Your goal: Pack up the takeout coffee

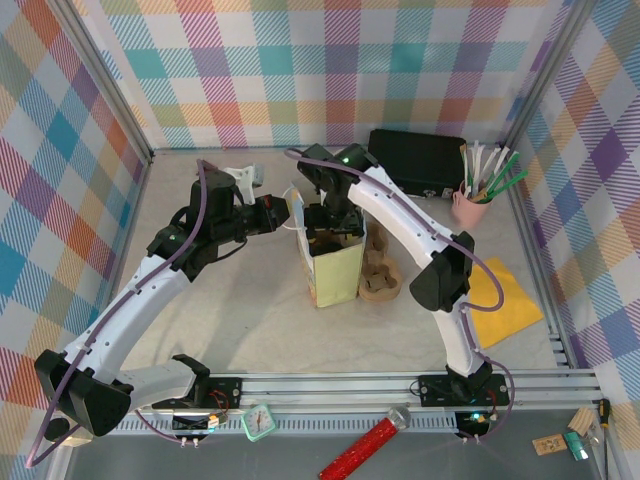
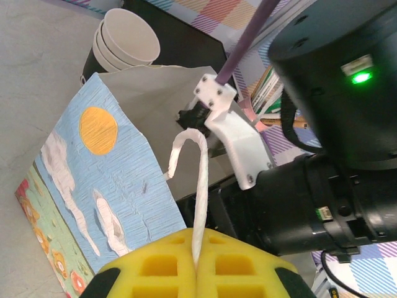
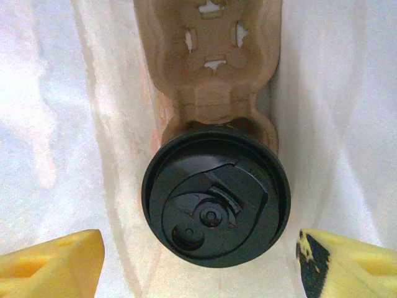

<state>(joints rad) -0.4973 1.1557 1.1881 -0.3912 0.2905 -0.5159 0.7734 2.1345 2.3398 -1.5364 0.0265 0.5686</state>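
Coffee (image 3: 216,195) sits in carrier (image 3: 214,62) inside bag (image 3: 347,124); right tool (image 3: 198,264) spread, left tool (image 2: 197,264) pinching handle (image 2: 201,180).

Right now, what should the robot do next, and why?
Probably lift the right hand straight up out of the bag: the coffee already sits in the tray, that hand is open, and the left hand holds the handle.

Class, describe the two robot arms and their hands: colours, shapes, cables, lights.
Left arm and right arm: white links, black joint housings, a purple cable along each, a green light on a joint. Left hand and right hand have yellow fingers; the left's show square recesses.
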